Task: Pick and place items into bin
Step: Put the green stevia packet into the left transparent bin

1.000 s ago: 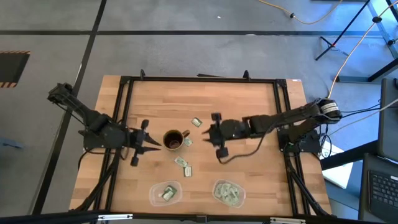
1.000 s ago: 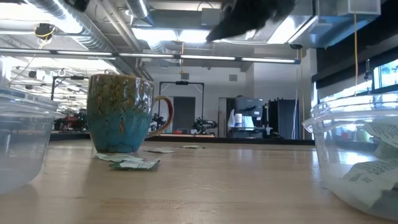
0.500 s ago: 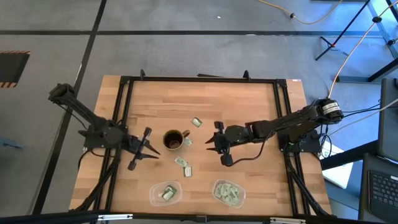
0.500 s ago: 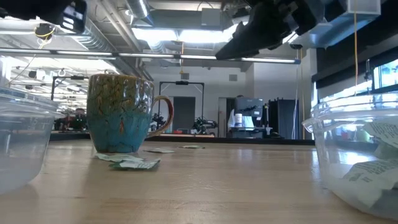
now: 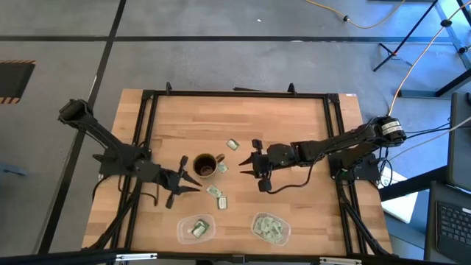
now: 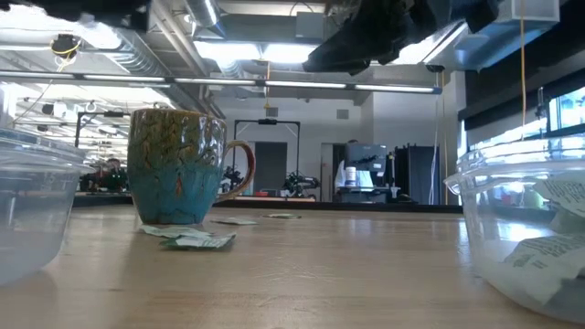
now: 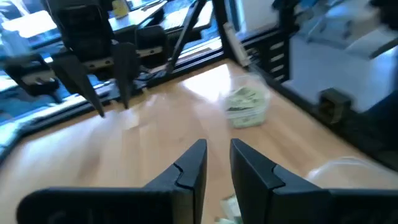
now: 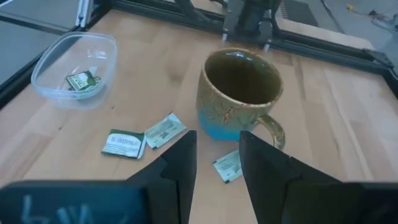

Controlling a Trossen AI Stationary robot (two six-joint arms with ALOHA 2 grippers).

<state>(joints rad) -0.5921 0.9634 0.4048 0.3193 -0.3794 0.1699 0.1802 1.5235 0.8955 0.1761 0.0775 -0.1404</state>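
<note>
Four pale green and white packets lie flat on the table around the brown-and-teal mug: one beyond it, one by its handle and two nearer. The right wrist view shows the mug with packets beside it. My left gripper hovers left of the mug, open a little and empty. My right gripper hovers right of the mug, open and empty. The clear left bin holds at least two packets, the right bin several.
Both bins stand near the table's near edge; in the low view they frame the picture, left bin and right bin, with the mug between them. A black frame runs round the table. Bare wood lies toward the far edge.
My left gripper has moved toward the table's right and near edge, closing on the two nearer packets, and has turned toward the near right. My right gripper has stayed beside the mug with only small shifts. The packets and the mug have not moved.
</note>
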